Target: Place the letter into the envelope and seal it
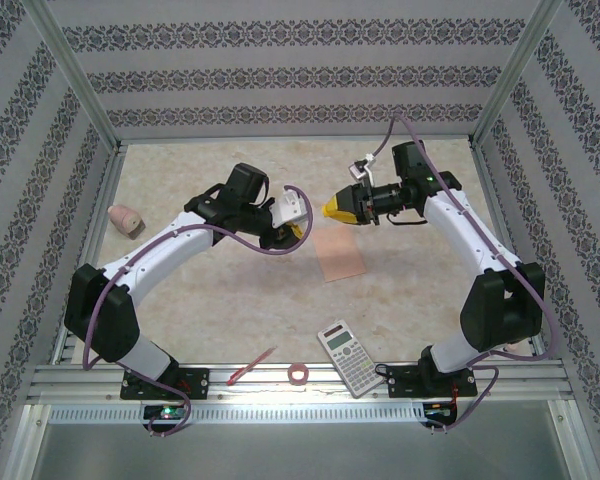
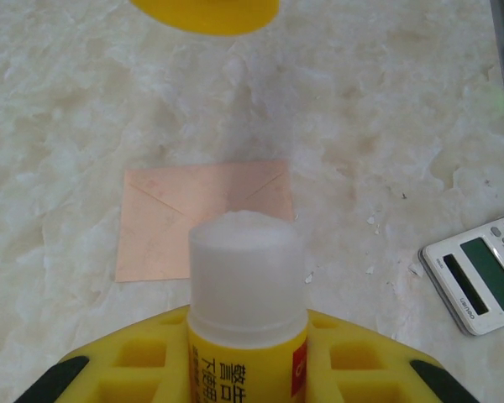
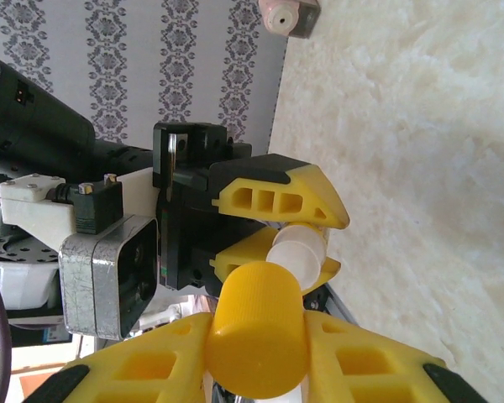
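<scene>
Gripping the uncapped glue stick (image 2: 248,294) above the envelope (image 2: 172,222), left claw (image 1: 292,228) aims it there — right claw (image 3: 256,357) clamps the yellow cap (image 3: 256,323), seemingly for sealing.

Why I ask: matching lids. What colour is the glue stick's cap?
The cap is plain yellow; the right wrist view shows it best.

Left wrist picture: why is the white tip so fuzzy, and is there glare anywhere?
Left wrist view: the glue stick sits close to the lens and blurs, while the envelope is sharper. Top view: glare whitens the front rail. Right wrist view: the table looks washed out.
</scene>
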You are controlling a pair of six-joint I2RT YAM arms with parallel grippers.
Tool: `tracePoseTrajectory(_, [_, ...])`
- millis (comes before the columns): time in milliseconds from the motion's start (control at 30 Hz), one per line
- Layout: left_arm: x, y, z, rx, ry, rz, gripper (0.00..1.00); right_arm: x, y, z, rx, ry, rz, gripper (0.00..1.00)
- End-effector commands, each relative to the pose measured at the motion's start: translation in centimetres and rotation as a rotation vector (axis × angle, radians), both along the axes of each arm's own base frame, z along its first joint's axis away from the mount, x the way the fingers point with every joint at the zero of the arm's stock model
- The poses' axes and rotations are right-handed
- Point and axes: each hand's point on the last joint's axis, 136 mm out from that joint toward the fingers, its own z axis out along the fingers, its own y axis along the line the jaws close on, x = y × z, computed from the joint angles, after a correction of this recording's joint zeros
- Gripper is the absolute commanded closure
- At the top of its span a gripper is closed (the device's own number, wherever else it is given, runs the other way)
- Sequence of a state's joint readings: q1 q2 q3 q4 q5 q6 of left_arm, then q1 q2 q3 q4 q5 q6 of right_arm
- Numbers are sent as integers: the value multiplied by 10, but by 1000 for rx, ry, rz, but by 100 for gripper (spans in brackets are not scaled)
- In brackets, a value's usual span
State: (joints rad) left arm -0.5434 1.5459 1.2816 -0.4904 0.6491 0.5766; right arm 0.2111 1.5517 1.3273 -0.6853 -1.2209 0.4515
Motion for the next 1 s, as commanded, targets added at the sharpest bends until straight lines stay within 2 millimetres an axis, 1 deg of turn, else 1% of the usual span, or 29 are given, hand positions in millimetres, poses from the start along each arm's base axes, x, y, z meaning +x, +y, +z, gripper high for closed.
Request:
tracePoseTrajectory(0, [-5,-5,8,7,-22,-35,100,-8,4,-1,5,4,35,72])
tracePoseTrajectory(167, [-6,-6,10,6,-25,-37,100,-7,5,-13,-53,12,23,72])
tracePoseTrajectory(267, [-6,-7,10,5,-26,-38,100,-8,9,-18,-58,17,30,72])
tracePoseTrajectory(467, [-6,-8,10,6,-26,-39,100,-10,16,-21,-62,19,52,72])
tracePoseTrajectory(967, [-5,-10,6,21,-15,-37,100,-13,21,-26,-63,27,74,72])
